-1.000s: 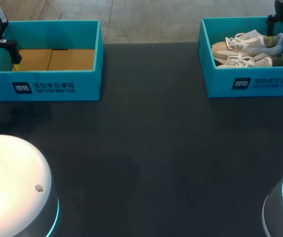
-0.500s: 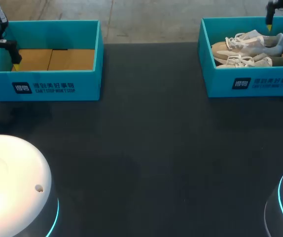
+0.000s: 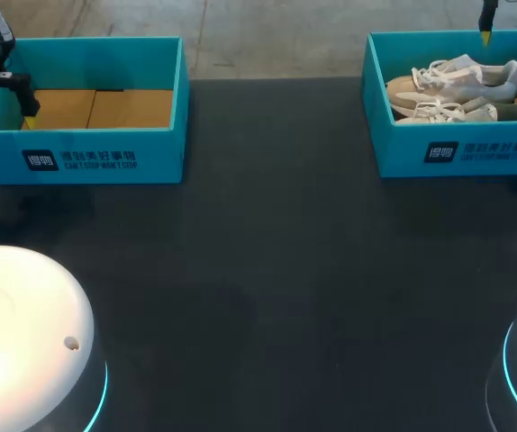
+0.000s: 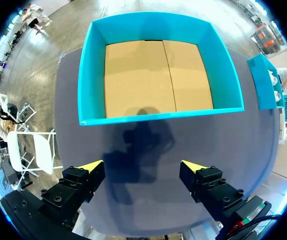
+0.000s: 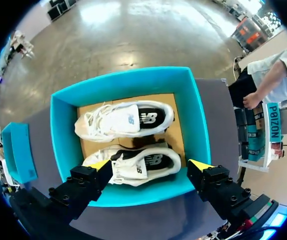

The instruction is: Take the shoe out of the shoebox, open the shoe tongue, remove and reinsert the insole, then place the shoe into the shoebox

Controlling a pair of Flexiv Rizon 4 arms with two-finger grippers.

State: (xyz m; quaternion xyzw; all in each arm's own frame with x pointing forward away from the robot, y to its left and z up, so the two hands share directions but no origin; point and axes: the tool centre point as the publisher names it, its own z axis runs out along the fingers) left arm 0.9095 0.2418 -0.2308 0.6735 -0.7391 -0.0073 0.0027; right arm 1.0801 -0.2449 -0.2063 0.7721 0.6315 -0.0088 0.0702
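Fingers (image 4: 91, 166) gape on left gripper (image 4: 142, 165) and right gripper (image 5: 149, 164); shoebox (image 5: 194, 125) holds two shoes (image 5: 126, 119) (other box (image 4: 91, 75): cardboard floor).

Of the right gripper (image 3: 513, 36), only the lower ends of two fingers inside the head view, everything above them cropped away. Beneath it, the shoebox (image 3: 457, 148) cropped along its outer side. In the right wrist view, one end of the nearer shoe (image 5: 146, 167) hidden behind a finger (image 5: 83, 182). Well off beside the left gripper (image 4: 142, 167), that same shoebox wholly in view, contents too small to tell.
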